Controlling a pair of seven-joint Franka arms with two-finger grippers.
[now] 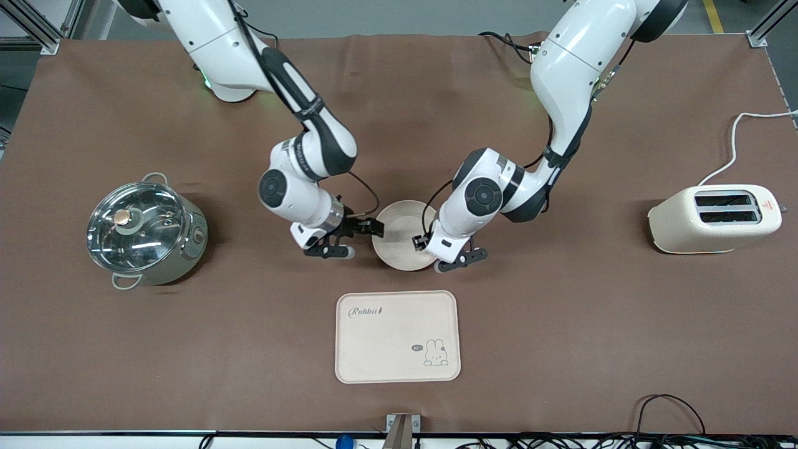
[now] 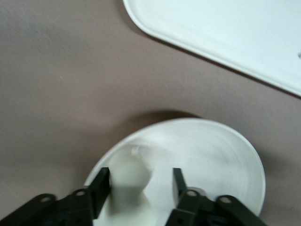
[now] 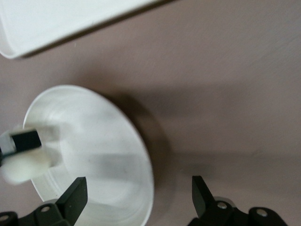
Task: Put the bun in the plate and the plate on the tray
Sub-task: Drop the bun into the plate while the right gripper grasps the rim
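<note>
The round cream plate [image 1: 399,240] lies on the brown table, farther from the front camera than the Rabbit tray [image 1: 398,337]. My left gripper [image 1: 419,242] is low over the plate at its edge toward the left arm's end. In the left wrist view [image 2: 140,181] it is open, and the bun [image 2: 129,175] sits in the plate [image 2: 221,155] between the fingers, against one of them. My right gripper [image 1: 376,227] is open at the plate's edge toward the right arm's end. In the right wrist view [image 3: 139,193] it straddles the plate's rim [image 3: 141,155]. The bun [image 3: 21,167] shows there too.
A steel pot with a glass lid [image 1: 144,232] stands toward the right arm's end. A cream toaster [image 1: 717,218] with a white cable stands toward the left arm's end. The tray's corner shows in both wrist views [image 2: 225,28] [image 3: 61,19].
</note>
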